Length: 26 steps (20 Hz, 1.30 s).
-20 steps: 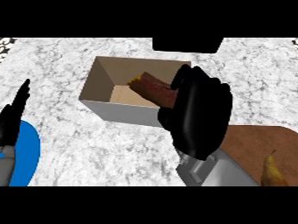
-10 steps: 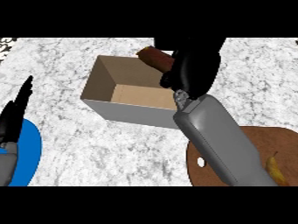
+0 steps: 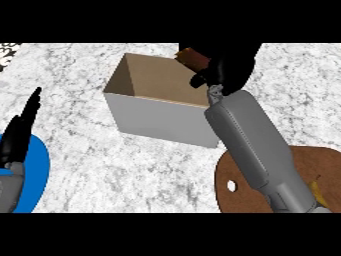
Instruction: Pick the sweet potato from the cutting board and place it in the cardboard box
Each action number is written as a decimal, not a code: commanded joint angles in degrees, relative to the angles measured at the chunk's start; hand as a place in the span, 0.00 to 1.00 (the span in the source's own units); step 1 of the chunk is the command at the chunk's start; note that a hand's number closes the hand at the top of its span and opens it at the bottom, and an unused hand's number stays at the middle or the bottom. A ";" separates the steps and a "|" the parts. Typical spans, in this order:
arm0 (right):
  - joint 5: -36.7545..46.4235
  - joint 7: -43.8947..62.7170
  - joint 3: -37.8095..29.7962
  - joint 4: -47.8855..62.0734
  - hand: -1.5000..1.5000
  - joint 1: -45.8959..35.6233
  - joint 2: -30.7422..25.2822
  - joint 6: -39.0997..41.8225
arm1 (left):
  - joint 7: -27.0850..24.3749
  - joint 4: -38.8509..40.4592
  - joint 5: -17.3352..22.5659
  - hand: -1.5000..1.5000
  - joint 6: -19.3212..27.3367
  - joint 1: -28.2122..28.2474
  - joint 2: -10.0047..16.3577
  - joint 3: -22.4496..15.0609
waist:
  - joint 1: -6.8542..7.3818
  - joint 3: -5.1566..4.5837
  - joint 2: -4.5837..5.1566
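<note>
Head view: my right hand [image 3: 232, 65] is stretched out over the far right corner of the box [image 3: 165, 120], with the fingers curled round the sweet potato [image 3: 193, 57]. Only its reddish-brown end shows, sticking out of my grip toward the left. It sits up by the box's far rim, held in my hand and not lying inside. The box is open at the top, white on the outside and tan within, and stands on the marble counter [image 3: 77, 75]. My right forearm [image 3: 250, 145] runs from the lower right up past the box's right wall. It crosses the round brown board [image 3: 339, 170], which lies at the lower right, just beside the box. A yellow pear [image 3: 317, 192] lies on the board next to my forearm, which hides most of it. My left hand [image 3: 18, 135] rests at the left edge, its fingers straight and pointing away from me, holding nothing. It is above the blue plate [image 3: 36, 167], well apart from the box.
</note>
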 commanded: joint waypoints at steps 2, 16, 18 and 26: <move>-4.07 3.82 0.32 9.37 0.00 -2.71 0.49 -16.08 | -0.14 1.61 -0.06 0.50 -0.12 -1.03 0.27 0.55 | -0.11 -0.02 -0.01; 4.77 4.99 3.65 4.48 0.00 -1.88 0.49 -38.12 | -0.86 -1.57 0.64 0.50 0.48 5.04 0.43 2.45 | -3.76 -0.02 -1.77; 5.36 5.31 4.40 -0.10 0.00 0.97 0.49 -39.65 | -1.19 -1.81 0.61 0.50 0.08 5.98 1.18 2.82 | -4.29 -0.01 -1.99; 14.86 9.45 7.40 -24.58 0.00 18.49 0.50 -30.35 | 1.49 -1.30 1.38 0.50 -0.52 4.80 3.23 5.24 | -7.73 -0.02 -2.67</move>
